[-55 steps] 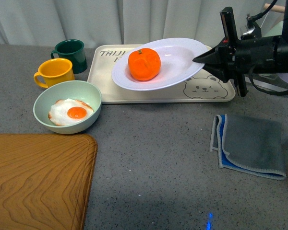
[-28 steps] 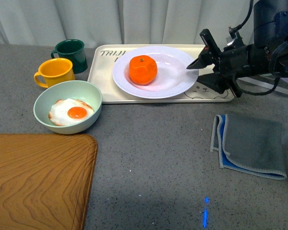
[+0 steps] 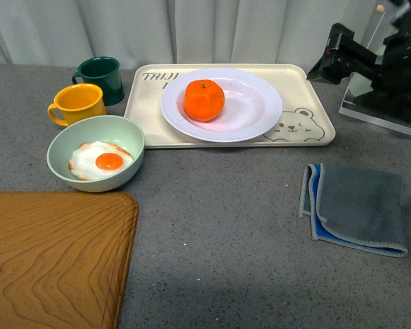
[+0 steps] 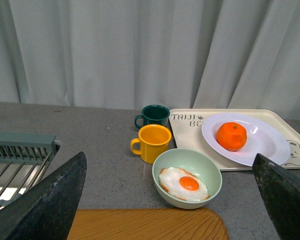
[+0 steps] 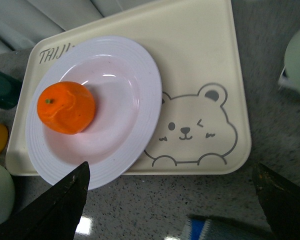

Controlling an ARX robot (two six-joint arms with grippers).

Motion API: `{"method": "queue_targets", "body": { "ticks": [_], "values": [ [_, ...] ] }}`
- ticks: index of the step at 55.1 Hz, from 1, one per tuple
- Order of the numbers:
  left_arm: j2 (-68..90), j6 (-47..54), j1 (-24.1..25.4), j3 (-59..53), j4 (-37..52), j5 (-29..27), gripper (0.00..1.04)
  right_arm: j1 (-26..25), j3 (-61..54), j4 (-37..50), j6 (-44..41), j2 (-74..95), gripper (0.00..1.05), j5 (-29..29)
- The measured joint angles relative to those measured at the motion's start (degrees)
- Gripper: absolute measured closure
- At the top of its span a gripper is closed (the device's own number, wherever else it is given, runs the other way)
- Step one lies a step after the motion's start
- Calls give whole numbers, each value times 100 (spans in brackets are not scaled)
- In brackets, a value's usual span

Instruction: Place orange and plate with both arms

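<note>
The orange (image 3: 204, 100) lies in the white ribbed plate (image 3: 260, 116), which rests on the cream bear-print tray (image 3: 308, 130) at the back middle. Both also show in the left wrist view, orange (image 4: 231, 136) and plate (image 4: 270, 145), and in the right wrist view, orange (image 5: 66, 107) and plate (image 5: 135, 130). My right gripper (image 3: 332, 62) is open and empty, raised above the tray's right end, apart from the plate. Its fingertips (image 5: 65, 205) frame the right wrist view. My left gripper (image 4: 172, 200) is open and empty, out of the front view, back from the table's left side.
A pale green bowl (image 3: 61, 147) with a fried egg, a yellow mug (image 3: 77, 104) and a dark green mug (image 3: 101, 75) stand left of the tray. A wooden board (image 3: 55, 260) lies front left, a grey-blue cloth (image 3: 356, 209) right. A grey rack (image 4: 17, 150) is at the far left.
The plate with the orange came down flat onto the tray. My right gripper let go of its rim, then drew back to the right and up.
</note>
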Motion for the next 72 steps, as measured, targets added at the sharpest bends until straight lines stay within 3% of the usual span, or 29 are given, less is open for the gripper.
{"method": "queue_targets", "body": {
  "ticks": [4, 10, 15, 24, 29, 36, 42, 52, 59, 72],
  "values": [
    [0, 0, 0, 0, 0, 0, 7, 138, -479, 273, -540, -592, 10, 461],
    [-2, 0, 0, 0, 0, 0, 7, 313, -1873, 2839, -1001, -1425, 28, 1897],
    [0, 0, 0, 0, 0, -9, 7, 177, -2924, 3539, -1137, -2470, 42, 2011],
    [-2, 0, 0, 0, -2, 0, 7, -275, -4433, 2269, -1209, -5049, 68, 1591],
    [0, 0, 0, 0, -2, 0, 7, -675, -5023, 824, -1233, -6898, 85, 1263],
    [-2, 0, 0, 0, -2, 0, 7, -739, -5272, -1021, -1244, -9106, 104, 1193],
    [-2, 0, 0, 0, -2, -4, 7, -739, -5541, -1698, -1261, -10638, 104, 1180],
    [-2, 0, 0, 0, -4, -2, 7, -739, -5578, -1720, -1270, -10758, 102, 1191],
    [-2, 0, 0, 0, -4, -2, 7, -739, -5578, -1720, -1268, -10758, 78, 1189],
    [-2, 0, 0, 0, -4, -2, 7, -739, -5578, -1720, -1268, -10760, 19, 1189]
  ]
}}
